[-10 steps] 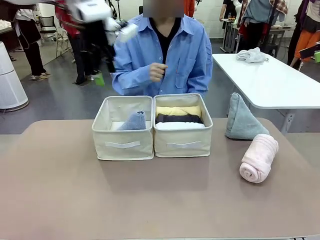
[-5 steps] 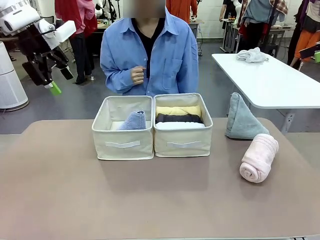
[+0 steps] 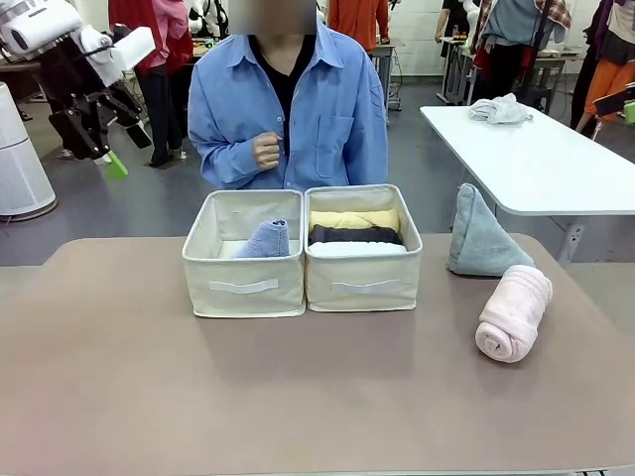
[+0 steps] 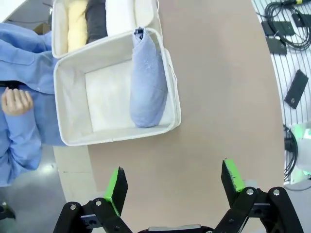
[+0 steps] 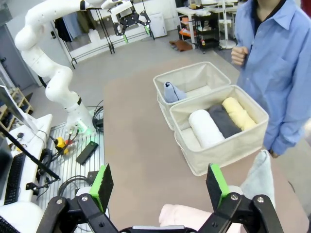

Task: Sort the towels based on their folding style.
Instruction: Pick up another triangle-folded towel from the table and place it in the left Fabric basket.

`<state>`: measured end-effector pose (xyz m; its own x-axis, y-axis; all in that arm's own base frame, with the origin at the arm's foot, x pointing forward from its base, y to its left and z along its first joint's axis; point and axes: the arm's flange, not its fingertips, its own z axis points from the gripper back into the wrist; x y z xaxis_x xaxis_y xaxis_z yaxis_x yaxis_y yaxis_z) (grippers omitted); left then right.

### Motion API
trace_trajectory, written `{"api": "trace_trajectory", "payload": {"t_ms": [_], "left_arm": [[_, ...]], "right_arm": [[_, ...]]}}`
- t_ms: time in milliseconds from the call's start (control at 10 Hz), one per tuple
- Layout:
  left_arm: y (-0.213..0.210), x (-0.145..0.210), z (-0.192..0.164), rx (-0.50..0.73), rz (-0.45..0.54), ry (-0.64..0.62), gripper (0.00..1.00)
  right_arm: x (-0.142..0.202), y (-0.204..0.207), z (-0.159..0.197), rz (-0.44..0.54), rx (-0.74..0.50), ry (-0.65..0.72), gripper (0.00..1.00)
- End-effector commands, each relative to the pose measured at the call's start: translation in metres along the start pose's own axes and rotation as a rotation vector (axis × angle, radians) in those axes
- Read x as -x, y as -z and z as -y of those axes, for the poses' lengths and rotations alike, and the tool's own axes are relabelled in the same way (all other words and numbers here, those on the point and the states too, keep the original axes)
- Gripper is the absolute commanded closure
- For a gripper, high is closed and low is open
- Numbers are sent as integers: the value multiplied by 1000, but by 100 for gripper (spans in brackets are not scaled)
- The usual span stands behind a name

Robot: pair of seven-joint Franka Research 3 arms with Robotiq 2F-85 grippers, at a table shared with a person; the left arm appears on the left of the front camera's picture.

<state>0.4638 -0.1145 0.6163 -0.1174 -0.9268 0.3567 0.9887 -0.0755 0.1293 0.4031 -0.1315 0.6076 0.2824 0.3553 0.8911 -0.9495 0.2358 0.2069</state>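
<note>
Two beige fabric boxes stand side by side mid-table. The left box (image 3: 243, 288) holds a grey-blue cone towel (image 3: 266, 240). In the right box (image 3: 362, 286) lie a yellow roll (image 3: 353, 219), a dark grey roll (image 3: 355, 235) and a white roll (image 3: 357, 250). A grey-green cone (image 3: 481, 238) and a pink roll (image 3: 514, 312) sit on the table at the right. My left gripper (image 3: 124, 149) hangs open and empty, high at the far left. My left wrist view looks down past the left gripper (image 4: 175, 178) onto the grey-blue cone (image 4: 147, 80). My right gripper (image 5: 159, 180) is open above the pink roll (image 5: 187, 216).
A person in a blue shirt (image 3: 288, 109) stands close behind the boxes with one hand (image 3: 266, 151) held at the chest. A white table (image 3: 536, 159) with a crumpled white rag (image 3: 499, 109) stands at the back right. The brown table (image 3: 298, 397) has bare room in front of the boxes.
My left arm has swung away from in front of the person to the far left, still open. The person has shifted slightly to the left. The towels have not moved.
</note>
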Motion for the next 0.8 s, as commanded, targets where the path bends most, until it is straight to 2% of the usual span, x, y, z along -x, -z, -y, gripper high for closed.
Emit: {"api": "trace_trajectory", "payload": {"t_ms": [0,300,500,700], "left_arm": [[-30,48,-21,37,281,-11,0],[-85,156,-16,20,656,-46,0],[-88,213,1,-10,716,-100,0],[-73,270,13,-24,748,-253,0]], "right_arm": [[0,1,0,8,-5,-7,0],[0,1,0,8,-5,-7,0],[0,1,0,8,-5,-7,0],[0,1,0,8,-5,-7,0]]}}
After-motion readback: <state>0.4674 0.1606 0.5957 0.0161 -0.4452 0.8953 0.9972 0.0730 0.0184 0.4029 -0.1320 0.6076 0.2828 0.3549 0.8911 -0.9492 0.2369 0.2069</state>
